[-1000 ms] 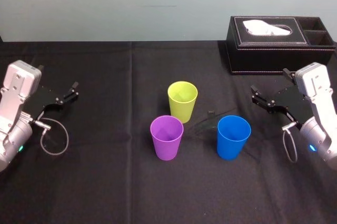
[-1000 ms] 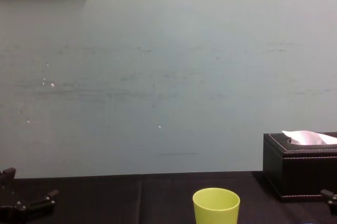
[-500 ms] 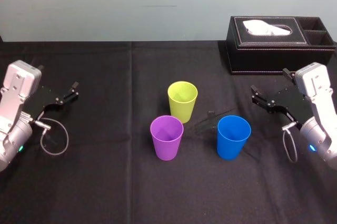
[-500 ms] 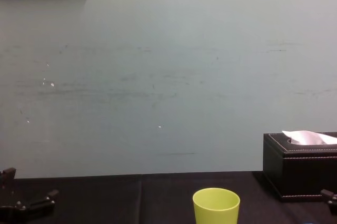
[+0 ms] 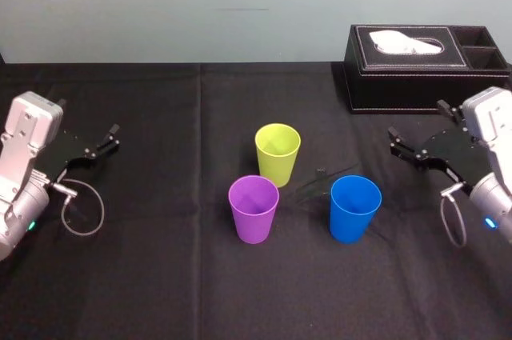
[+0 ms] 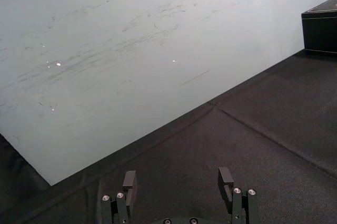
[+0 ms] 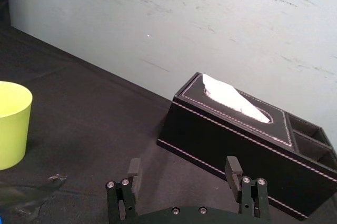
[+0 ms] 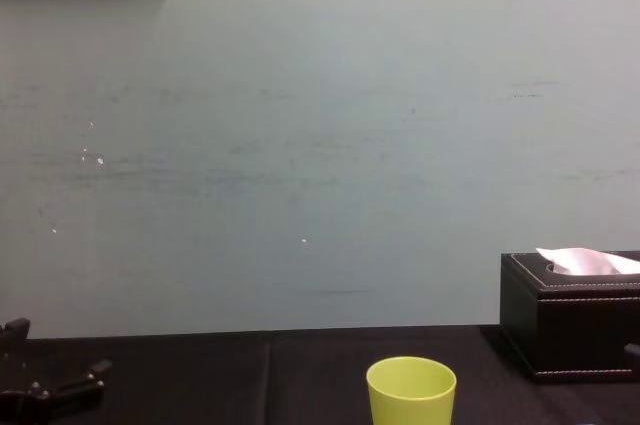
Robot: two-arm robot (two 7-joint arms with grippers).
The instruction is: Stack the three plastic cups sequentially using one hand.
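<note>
Three plastic cups stand upright and apart in the middle of the black cloth. The yellow-green cup (image 5: 278, 154) (image 7: 11, 124) (image 8: 411, 391) is farthest back, the purple cup (image 5: 254, 209) is front left and the blue cup (image 5: 355, 208) is front right. My right gripper (image 5: 417, 121) (image 7: 183, 170) hovers open and empty to the right of the blue cup, well clear of it. At the table's left side my left gripper (image 5: 87, 118) (image 6: 178, 179) (image 8: 55, 350) hovers open, with nothing between its fingers.
A black tissue box (image 5: 424, 68) (image 7: 231, 124) (image 8: 570, 315) (image 6: 320, 26) stands at the back right, just beyond the right gripper. A scrap of clear film (image 5: 320, 182) lies between the yellow-green and blue cups. A pale wall closes off the table's far edge.
My right arm has drifted a little to the right, away from the cups, with its fingers still apart. The left arm and the cups have not moved.
</note>
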